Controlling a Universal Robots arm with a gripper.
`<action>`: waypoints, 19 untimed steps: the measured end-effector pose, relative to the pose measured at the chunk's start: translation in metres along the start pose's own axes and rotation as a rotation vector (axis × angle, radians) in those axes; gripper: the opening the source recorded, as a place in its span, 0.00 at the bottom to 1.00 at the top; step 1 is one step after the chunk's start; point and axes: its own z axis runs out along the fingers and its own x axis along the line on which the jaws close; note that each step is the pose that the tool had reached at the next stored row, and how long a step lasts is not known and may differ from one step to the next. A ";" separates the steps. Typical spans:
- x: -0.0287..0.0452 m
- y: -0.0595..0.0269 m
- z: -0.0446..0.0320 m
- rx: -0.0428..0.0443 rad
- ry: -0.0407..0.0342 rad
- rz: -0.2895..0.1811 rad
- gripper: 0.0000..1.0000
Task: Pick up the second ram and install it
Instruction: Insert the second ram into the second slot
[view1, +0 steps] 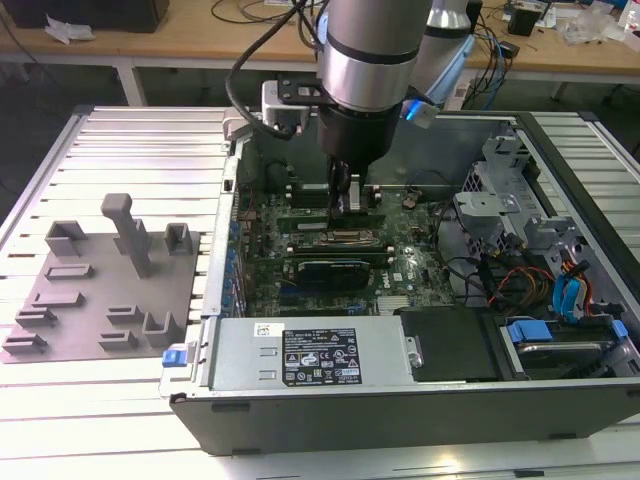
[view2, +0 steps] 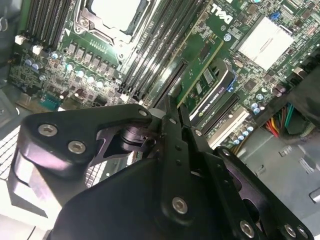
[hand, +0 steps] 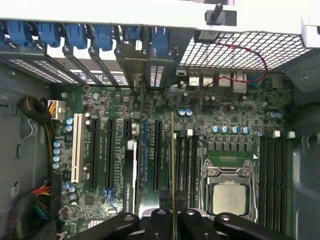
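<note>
jaws (hand: 172, 220) clamping thin green second ram (hand: 173, 165)

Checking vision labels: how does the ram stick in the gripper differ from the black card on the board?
The second ram is a thin green stick; the black card is wider and dark. The second ram is clamped in the gripper; the black card sits in its slot, untouched. Both stand on edge, parallel.
</note>
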 end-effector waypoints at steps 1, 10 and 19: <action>0.0001 -0.0001 0.0028 0.0001 -0.0001 0.000 0.11; 0.0008 -0.0010 0.0220 0.0001 -0.0001 0.000 0.11; 0.0013 -0.0017 0.0348 0.0000 -0.0001 0.000 0.11</action>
